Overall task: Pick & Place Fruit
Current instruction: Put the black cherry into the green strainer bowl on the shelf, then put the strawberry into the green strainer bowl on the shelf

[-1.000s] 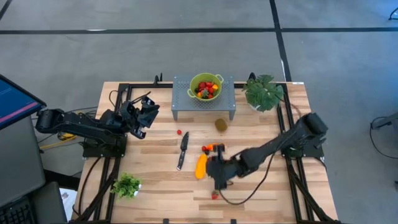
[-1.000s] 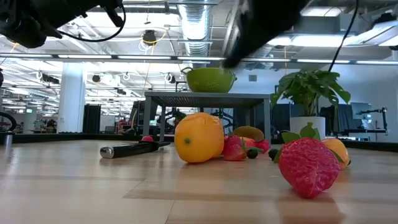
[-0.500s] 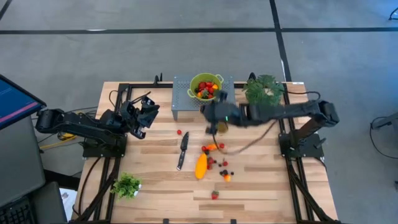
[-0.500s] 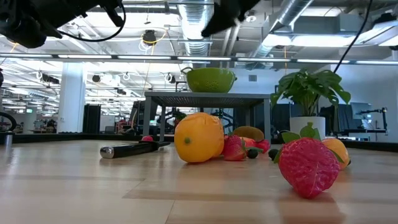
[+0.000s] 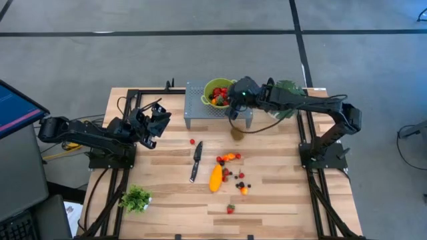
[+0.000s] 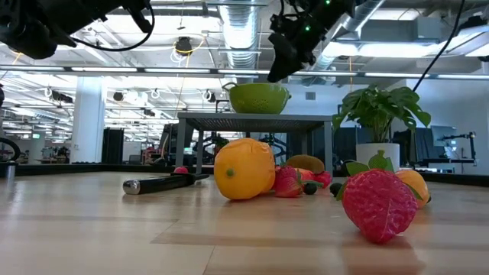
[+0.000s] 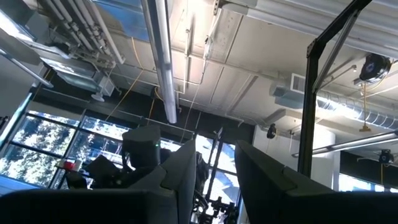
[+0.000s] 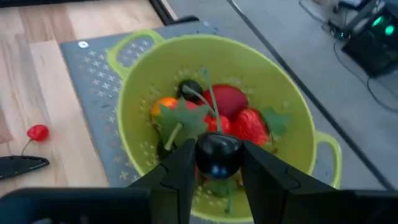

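My right gripper point(image 5: 235, 101) is over the green colander point(image 5: 212, 85), which stands on a grey perforated stand point(image 5: 195, 113) at the table's far side. It is shut on a dark ball point(image 8: 217, 155). The colander point(image 8: 134, 93) holds red, orange and dark fruit pieces point(image 8: 239, 121). On the table lie a brown kiwi point(image 5: 237, 133), a yellow-orange fruit point(image 5: 215, 177), small pieces point(image 5: 230, 159), a strawberry point(image 5: 230, 209) and a red ball point(image 5: 192, 141). My left gripper point(image 5: 157, 117) waits at the table's left, open and empty. My right gripper pinches the dark ball by its two opposite sides point(image 8: 203, 157) between its two fingers. The fingers come from above, slanting down toward the colander. The ball is lifted clear, just over the fruit in the colander.
A black-handled knife point(image 5: 195, 161) lies left of the fruit pile. A leafy plant point(image 5: 283, 100) stands right of the stand, close to my right arm. A smaller plant point(image 5: 135, 198) stands at the near left.
My right gripper has gone from the fruit pile near the table's middle up and toward the far edge, past the kiwi, and now hangs over the colander. The fruit on the table has stayed in place.
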Robot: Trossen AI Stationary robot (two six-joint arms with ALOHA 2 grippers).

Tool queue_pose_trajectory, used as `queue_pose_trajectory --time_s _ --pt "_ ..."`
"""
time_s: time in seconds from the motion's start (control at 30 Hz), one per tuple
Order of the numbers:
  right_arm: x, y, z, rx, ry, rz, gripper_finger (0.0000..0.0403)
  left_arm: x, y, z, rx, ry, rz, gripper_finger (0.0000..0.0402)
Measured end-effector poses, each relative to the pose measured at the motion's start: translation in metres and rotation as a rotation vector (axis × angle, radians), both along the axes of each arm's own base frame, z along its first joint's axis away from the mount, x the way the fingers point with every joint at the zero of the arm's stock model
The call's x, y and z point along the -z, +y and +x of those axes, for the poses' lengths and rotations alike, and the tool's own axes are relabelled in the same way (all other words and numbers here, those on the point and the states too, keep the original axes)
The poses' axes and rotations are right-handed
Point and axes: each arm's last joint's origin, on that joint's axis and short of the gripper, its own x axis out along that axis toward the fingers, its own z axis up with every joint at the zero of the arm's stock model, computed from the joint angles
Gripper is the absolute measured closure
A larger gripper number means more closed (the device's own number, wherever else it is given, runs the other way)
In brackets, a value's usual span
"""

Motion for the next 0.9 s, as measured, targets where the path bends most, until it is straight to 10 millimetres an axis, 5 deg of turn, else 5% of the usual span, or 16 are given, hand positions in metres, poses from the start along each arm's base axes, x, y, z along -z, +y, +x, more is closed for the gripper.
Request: queue_pose_trajectory --time_s 0.3,0.67,0.77,0.9 --pt "0.001 -0.004 -0.002 0.028 -0.007 0.018 0.0288 0.0 0.0 0.0 -0.003 0.0 -0.002 0.0296" --pt "0.001 -0.007 -0.003 0.048 -0.015 0.027 0.0171 0.0 0.0 0.0 -0.002 0.0 -0.002 0.0296" --pt "0.001 0.005 0.001 0.007 -0.029 0.073 0.0158 0.0 0.0 0.0 -0.002 0.0 -0.002 0.0296" --pt "0.01 0.046 0.011 -0.119 0.038 0.102 0.0164 0.0 0.0 0.0 -0.002 0.0 -0.002 0.0296"
